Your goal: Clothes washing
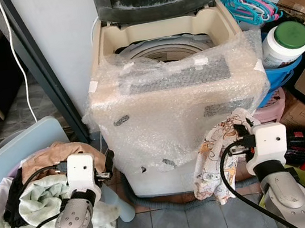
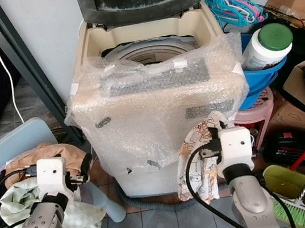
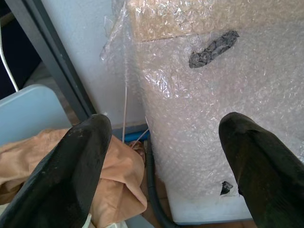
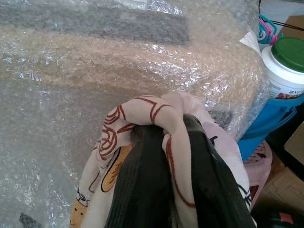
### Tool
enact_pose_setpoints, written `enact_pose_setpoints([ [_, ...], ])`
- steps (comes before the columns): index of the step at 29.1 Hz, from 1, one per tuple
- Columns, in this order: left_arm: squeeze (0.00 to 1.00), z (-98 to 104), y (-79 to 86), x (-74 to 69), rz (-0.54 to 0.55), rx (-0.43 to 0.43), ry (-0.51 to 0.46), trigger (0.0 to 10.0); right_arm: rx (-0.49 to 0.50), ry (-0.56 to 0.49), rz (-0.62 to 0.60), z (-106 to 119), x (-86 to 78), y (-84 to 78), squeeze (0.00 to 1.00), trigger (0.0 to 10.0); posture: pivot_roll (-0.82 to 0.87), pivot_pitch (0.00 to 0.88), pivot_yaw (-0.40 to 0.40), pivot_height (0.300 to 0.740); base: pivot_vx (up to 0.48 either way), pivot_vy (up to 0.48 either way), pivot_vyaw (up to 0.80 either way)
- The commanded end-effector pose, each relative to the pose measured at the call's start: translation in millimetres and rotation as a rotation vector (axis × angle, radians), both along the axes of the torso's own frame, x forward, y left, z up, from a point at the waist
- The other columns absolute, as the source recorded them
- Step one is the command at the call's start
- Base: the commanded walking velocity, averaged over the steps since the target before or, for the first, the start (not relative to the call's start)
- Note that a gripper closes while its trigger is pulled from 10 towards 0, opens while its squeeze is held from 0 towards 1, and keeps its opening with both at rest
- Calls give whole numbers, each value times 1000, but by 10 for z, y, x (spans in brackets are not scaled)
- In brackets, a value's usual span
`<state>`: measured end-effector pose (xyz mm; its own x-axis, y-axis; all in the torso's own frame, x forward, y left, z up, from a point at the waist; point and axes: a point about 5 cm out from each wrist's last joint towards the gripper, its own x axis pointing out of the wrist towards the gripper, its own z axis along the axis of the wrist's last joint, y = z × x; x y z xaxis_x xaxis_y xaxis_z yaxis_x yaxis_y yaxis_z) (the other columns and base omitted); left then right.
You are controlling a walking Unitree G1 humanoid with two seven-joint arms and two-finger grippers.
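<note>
Right hand [image 1: 236, 131] gripping patterned cloth [image 1: 212, 159] against bubble-wrapped washer [image 1: 178, 96] front, left hand [image 3: 164, 156] spread wide

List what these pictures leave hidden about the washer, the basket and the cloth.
- Washing machine drum: head views, its depths hidden by the rim and bubble wrap.
- Laundry basket: left arm and frame edge cut it off.
- Patterned cloth: right wrist view, it covers the right gripper fingertips.

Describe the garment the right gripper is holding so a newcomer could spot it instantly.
Start at the beige top-loading washing machine wrapped in bubble wrap, lid open. At its front lower right corner, the right gripper is shut on a cream cloth printed with orange-brown cartoon figures, hanging limp. The laundry pile is plain tan and pale green, unprinted.
</note>
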<state>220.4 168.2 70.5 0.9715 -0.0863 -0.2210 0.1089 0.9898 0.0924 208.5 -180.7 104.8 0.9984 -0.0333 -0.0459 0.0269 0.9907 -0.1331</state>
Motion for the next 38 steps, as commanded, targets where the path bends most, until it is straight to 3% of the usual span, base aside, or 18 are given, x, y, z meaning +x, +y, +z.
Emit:
enact_pose_setpoints([
  [1, 0, 52, 26, 9, 3, 3, -21, 10000, 13, -20, 2, 64, -5, 12, 0, 10000, -61, 25, 53, 740, 0, 0, 0],
  [24, 0, 80, -19, 40, -20, -11, -29, 10000, 9, -9, 8, 65, 40, 27, 0, 10000, -59, 29, 53, 740, 0, 0, 0],
  [28, 0, 101, -41, 73, -18, -17, -40, 10000, 5, -15, 20, 81, 89, 36, 0, 10000, -52, 28, 46, 740, 0, 0, 0],
  [30, 0, 237, -122, 165, -55, -54, -103, 10000, 36, -47, 55, 159, 272, 126, 0, 10000, -39, 35, 39, 740, 0, 0, 0],
  [31, 0, 237, -122, 165, -55, -54, -103, 10000, 36, -47, 55, 159, 272, 126, 0, 10000, -39, 35, 39, 740, 0, 0, 0],
  [32, 0, 342, -220, 220, -116, -70, -148, 10000, 48, -78, 103, 236, 435, 243, 0, 10000, -22, 46, 30, 740, 0, 0, 0],
  [33, 0, 342, -220, 220, -116, -70, -148, 10000, 48, -78, 103, 236, 435, 243, 0, 10000, -22, 46, 30, 740, 0, 0, 0],
  [35, 0, 605, -451, 345, -230, -64, -263, 10000, 120, -162, 222, 532, 916, 676, 0, 10000, 35, 76, -19, 740, 0, 0, 0],
  [36, 0, 605, -451, 345, -230, -64, -263, 10000, 120, -162, 222, 532, 916, 676, 0, 10000, 35, 76, -19, 740, 0, 0, 0],
  [37, 0, 750, -576, 406, -272, -88, -323, 10000, 144, -198, 298, 733, 1145, 986, 0, 10000, 68, 86, -69, 740, 0, 0, 0],
  [38, 0, 862, -664, 444, -294, -100, -377, 10000, 159, -222, 366, 901, 1272, 1253, 0, 10000, 82, 89, -92, 740, 0, 0, 0],
])
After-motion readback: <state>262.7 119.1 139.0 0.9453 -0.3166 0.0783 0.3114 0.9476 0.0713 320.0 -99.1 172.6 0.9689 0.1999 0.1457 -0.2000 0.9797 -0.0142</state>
